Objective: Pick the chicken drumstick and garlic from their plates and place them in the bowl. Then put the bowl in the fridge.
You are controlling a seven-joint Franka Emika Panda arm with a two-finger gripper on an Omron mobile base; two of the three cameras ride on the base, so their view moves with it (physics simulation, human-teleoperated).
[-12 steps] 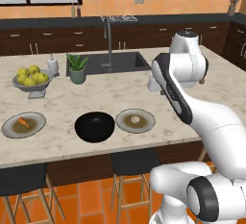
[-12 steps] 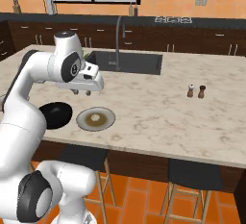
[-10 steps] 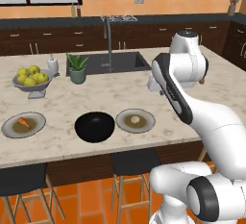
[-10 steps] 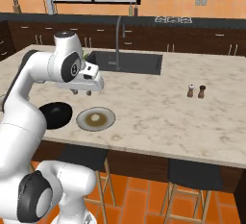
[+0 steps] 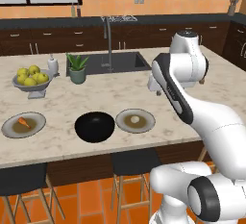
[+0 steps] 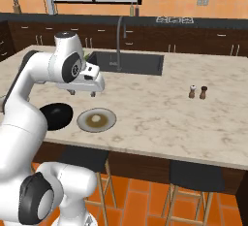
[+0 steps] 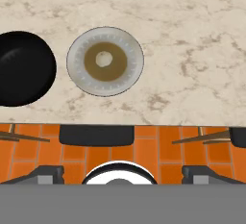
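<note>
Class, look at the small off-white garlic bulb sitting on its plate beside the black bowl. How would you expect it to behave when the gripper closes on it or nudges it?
The garlic looks rounded, so it would probably roll if nudged. It is small beside its plate, so likely light. The raised rim may keep it in.

Two plates [image 5: 24,124], two bowls [image 5: 94,126], two shakers [image 6: 198,91]
</note>
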